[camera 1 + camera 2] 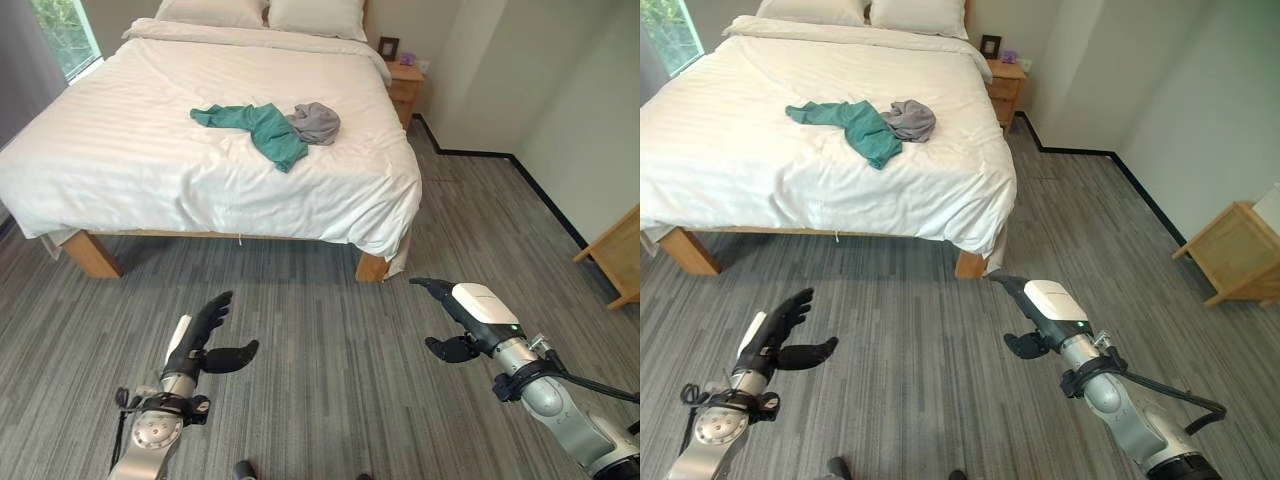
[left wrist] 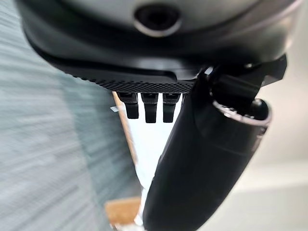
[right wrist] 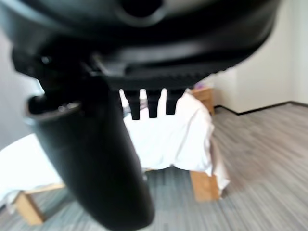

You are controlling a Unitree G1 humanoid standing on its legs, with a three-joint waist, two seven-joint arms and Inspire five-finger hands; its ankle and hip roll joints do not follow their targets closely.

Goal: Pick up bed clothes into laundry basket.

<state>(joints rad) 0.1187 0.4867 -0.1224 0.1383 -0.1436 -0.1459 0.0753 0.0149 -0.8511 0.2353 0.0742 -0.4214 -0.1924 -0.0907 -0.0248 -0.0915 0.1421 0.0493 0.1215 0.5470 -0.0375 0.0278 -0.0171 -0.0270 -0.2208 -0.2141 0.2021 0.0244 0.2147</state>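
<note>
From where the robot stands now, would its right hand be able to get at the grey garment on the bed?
Probably not yet. The right hand hovers open over the floor, short of the bed, and the grey garment lies well in on the mattress beside the teal garment. Nothing blocks the way; the robot likely needs to step closer.

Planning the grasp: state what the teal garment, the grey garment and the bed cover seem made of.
Teal garment: soft matte fabric, likely cotton knit; it lies in limp folds.
Grey garment: soft matte cloth, bunched, perhaps jersey.
Bed cover: white woven cloth with faint stripes, creased.
</note>
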